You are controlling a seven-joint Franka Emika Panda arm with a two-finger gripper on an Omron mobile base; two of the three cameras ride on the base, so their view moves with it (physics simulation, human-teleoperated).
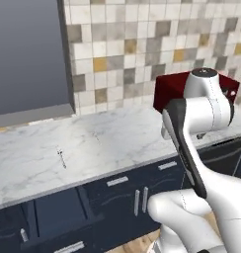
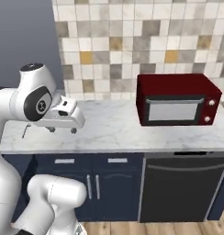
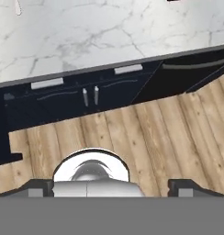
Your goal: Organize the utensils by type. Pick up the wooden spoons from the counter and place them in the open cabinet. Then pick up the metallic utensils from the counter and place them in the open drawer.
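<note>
Two thin metallic utensils lie on the white marble counter (image 1: 122, 133): one (image 1: 61, 158) toward the left front, the other (image 1: 96, 135) further back. One of them (image 2: 24, 131) also shows by the arm in the right base view. My gripper (image 2: 62, 131) hangs open and holds nothing over the counter's front edge, pointing down, well right of the utensils. The hand view has the fingertips (image 3: 38, 188) wide apart above the wooden floor. The open drawer (image 1: 58, 212) juts out below the counter at the left. The wooden spoons are out of view. A grey-blue window is set into the wall at the left.
A dark red microwave (image 2: 178, 98) stands on the counter to the right, with a black dishwasher front (image 2: 182, 183) below it. Navy base cabinets (image 1: 142, 197) with silver handles run under the counter. A tiled wall (image 1: 142, 44) backs it.
</note>
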